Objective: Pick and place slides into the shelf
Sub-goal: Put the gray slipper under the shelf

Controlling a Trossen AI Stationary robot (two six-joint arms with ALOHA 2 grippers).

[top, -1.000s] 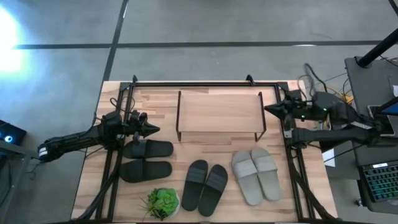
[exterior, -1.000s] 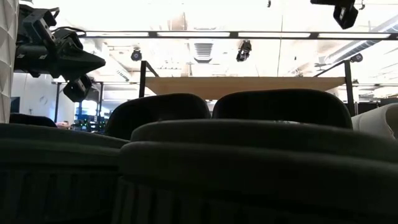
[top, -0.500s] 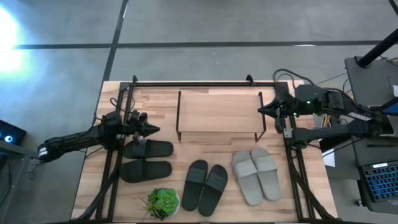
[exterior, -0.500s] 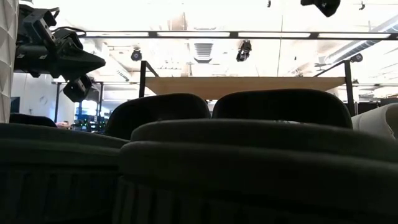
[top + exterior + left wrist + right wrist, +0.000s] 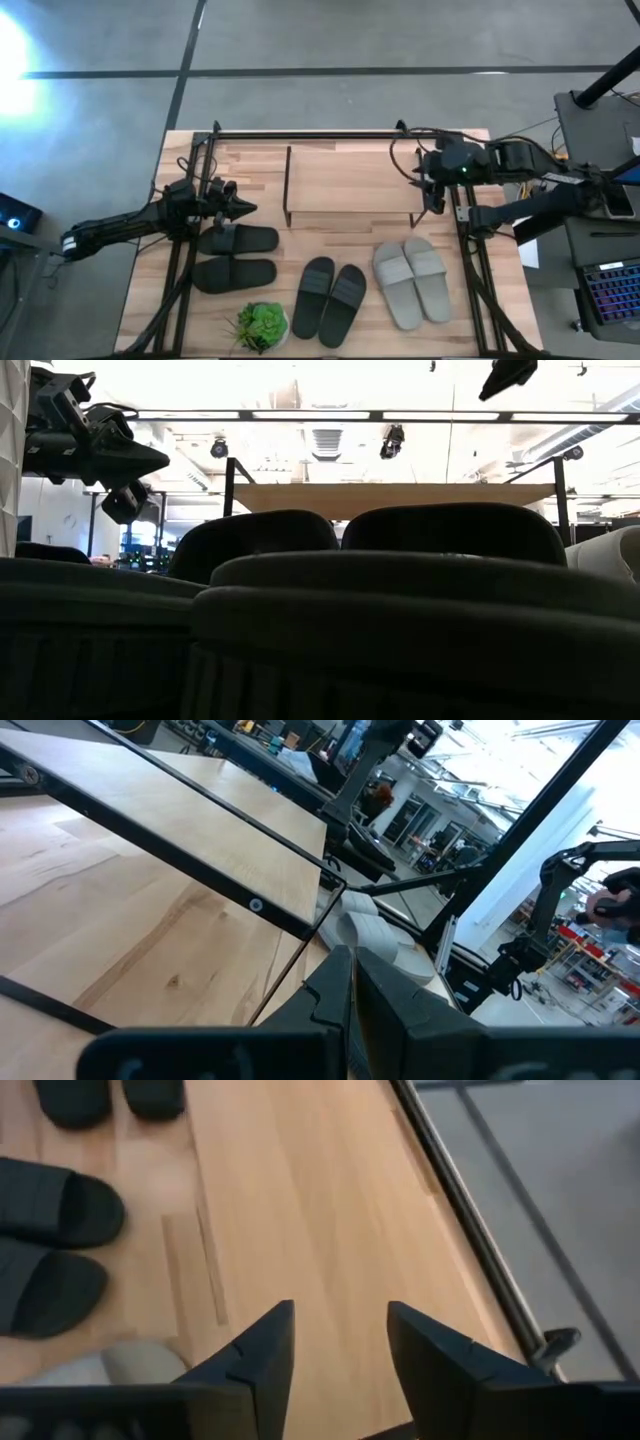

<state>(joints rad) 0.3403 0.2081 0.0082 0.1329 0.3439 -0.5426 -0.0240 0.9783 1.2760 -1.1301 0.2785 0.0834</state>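
Three pairs of slides lie soles down on the table: black (image 5: 235,256) at the left, charcoal (image 5: 330,298) in the middle, light grey (image 5: 410,281) at the right. The shelf (image 5: 350,180) stands on its thin black legs at the table's far middle. My right gripper (image 5: 430,196) hangs open over the shelf's right end, tipped downward, nothing between its fingers (image 5: 340,1342). My left gripper (image 5: 242,208) is shut and level, just left of the shelf and above the black pair. In the low view the charcoal slides (image 5: 400,620) fill the foreground.
A small green plant (image 5: 262,325) stands at the near edge, left of the charcoal pair. Black frame rails run along the table's far edge (image 5: 310,133) and down both sides. Bare wood lies between the shelf and the slides.
My right gripper has shifted only slightly to the left, at the shelf's right end, and has tipped from level to slanting downward. The slides and the shelf have kept their places.
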